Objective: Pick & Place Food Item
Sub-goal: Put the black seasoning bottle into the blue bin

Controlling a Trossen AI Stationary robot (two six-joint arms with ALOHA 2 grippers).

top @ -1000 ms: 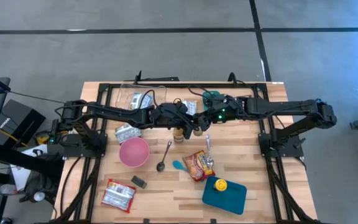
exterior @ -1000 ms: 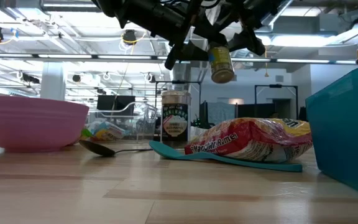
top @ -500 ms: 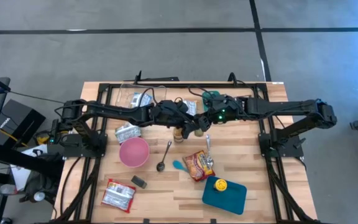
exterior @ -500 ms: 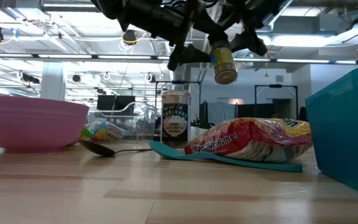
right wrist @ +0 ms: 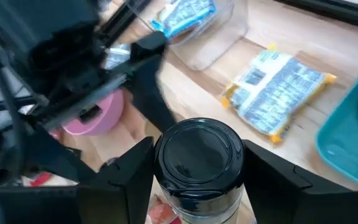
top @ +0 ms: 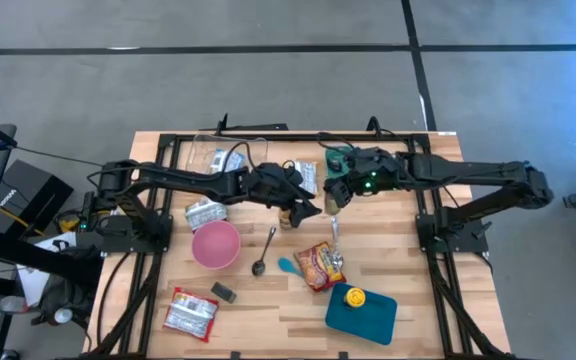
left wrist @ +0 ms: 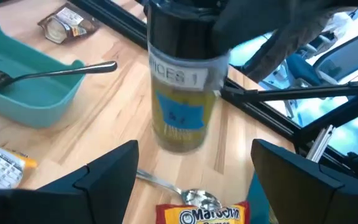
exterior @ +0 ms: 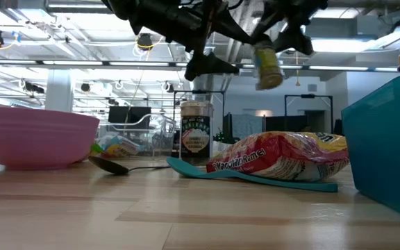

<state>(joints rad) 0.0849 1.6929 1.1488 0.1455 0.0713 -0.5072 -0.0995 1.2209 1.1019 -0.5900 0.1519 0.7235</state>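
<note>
Both arms reached in over the table's middle, raised above the surface, wrists nearly meeting. Right gripper (top: pixel 334 196) pointed toward the left arm, its two fingers (right wrist: pixel 132 163) clamped either side of a black-capped spice jar (exterior: pixel 267 65), the jar hanging tilted in the air. Left gripper (left wrist: pixel 194 171) sat just beside it, fingers spread wide and clear of the jar, nothing between them.
</note>
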